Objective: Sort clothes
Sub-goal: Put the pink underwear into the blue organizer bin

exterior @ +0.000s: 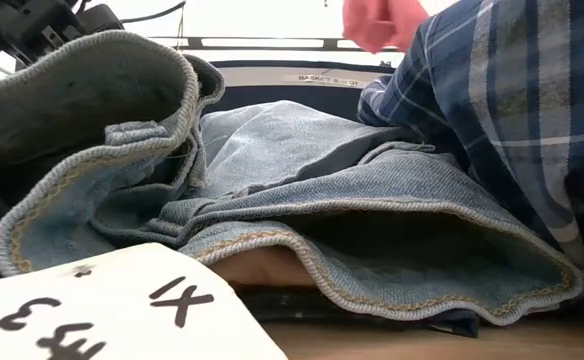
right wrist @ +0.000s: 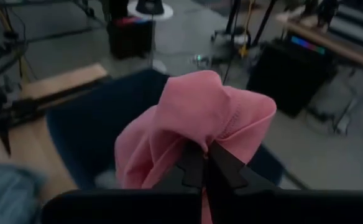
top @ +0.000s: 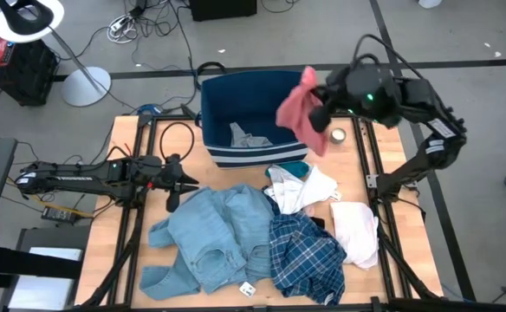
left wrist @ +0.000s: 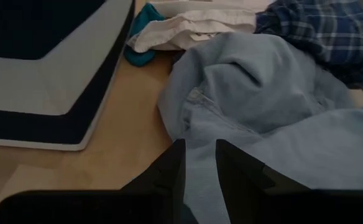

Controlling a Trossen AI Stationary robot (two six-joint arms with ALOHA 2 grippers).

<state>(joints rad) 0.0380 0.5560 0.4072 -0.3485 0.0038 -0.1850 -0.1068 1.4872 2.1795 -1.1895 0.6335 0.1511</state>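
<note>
Sort looks early-stage. Navy bin (top: 210, 113) at the far edge of the desk (top: 127, 234) holds one grey piece (top: 246, 136); a salmon-pink garment (top: 301, 108) hangs over the bin's right rim, pinched in the pressed-together fingers of the right gripper (right wrist: 203, 163), so judged about to go in.

Still on the desk, in one heap just in front of the bin:
- light blue denim (top: 210, 238): looks like two pieces, overlapping, count uncertain;
- navy-white plaid shirt (top: 305, 251): one;
- white garments: one crumpled by the bin (top: 309, 189), one flat at the right (top: 355, 232);
- teal item (top: 295, 169): one, mostly hidden.

Left gripper (top: 177, 185) hovers at the denim's left edge, fingers (left wrist: 237, 168) a little apart, holding nothing; most of the pile remains.
</note>
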